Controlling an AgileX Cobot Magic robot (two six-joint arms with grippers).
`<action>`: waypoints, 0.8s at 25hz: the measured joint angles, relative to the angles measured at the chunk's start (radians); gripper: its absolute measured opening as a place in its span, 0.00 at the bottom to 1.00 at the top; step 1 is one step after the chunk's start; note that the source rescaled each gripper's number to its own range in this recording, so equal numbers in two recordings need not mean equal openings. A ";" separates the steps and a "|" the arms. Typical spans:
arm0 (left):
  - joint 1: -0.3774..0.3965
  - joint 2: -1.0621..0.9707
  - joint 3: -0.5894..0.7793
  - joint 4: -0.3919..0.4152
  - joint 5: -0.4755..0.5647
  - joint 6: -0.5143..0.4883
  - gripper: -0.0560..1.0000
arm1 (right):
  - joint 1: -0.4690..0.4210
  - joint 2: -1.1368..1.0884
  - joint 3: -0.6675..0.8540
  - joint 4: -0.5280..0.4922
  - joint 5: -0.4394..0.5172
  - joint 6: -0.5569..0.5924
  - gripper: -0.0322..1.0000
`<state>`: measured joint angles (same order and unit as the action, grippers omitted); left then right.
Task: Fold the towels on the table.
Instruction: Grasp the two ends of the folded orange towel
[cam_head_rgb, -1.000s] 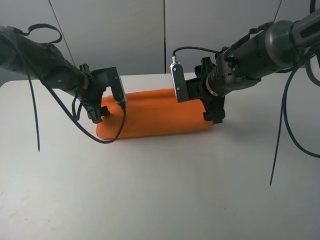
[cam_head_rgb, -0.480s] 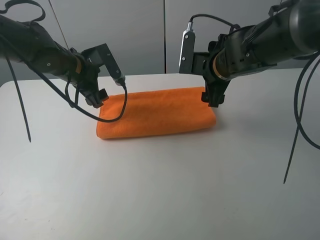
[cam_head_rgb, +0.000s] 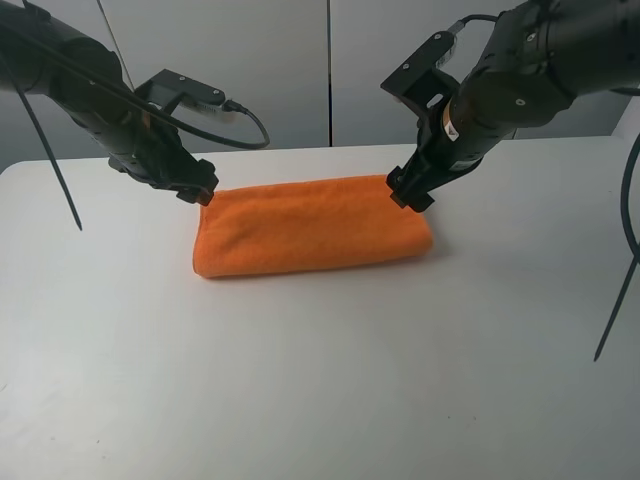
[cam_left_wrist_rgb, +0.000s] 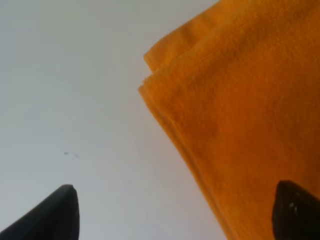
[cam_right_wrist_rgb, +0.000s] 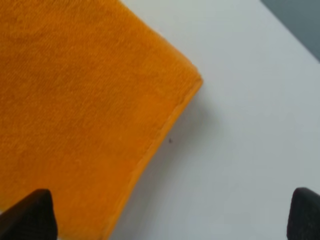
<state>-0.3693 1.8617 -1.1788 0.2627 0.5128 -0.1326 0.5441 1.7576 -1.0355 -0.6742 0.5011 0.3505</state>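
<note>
On the near stretch of the desk (cam_head_rgb: 320, 400) I see only bare white surface, so the trouble lies farther back. The orange towel (cam_head_rgb: 310, 228) lies across the middle of the desk as a long folded band. In my left wrist view its end shows layers that do not quite line up, one edge peeping out past the other. Just beyond, my left hand (cam_head_rgb: 198, 188) hovers over the towel's far left corner and my right hand (cam_head_rgb: 408, 192) over its far right corner, both with fingers spread wide and gripping nothing. If I come down for the next fold and pinch only the top layer at that stepped end, I judge the band would peel open rather than fold over. If one hand closes sooner or deeper than the other, the cloth would likely skew and the fold land crooked. The fuzzy pile could also cling to a fingertip on release and drag a corner out of place. Farther back, the left arm's cable (cam_head_rgb: 245, 115) might brush the cloth if I swing low
</note>
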 joint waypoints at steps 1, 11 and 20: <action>0.000 0.000 0.000 -0.022 0.006 -0.010 1.00 | 0.000 0.000 0.000 0.038 0.013 -0.004 1.00; 0.090 0.036 0.002 -0.083 0.124 -0.236 1.00 | -0.115 0.000 -0.002 0.413 0.035 -0.136 1.00; 0.117 0.131 0.009 -0.249 0.099 -0.253 1.00 | -0.143 0.014 -0.154 0.701 0.076 -0.325 1.00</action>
<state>-0.2523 1.9929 -1.1700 0.0136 0.6115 -0.3856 0.4008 1.7712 -1.1894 0.0269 0.5767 0.0252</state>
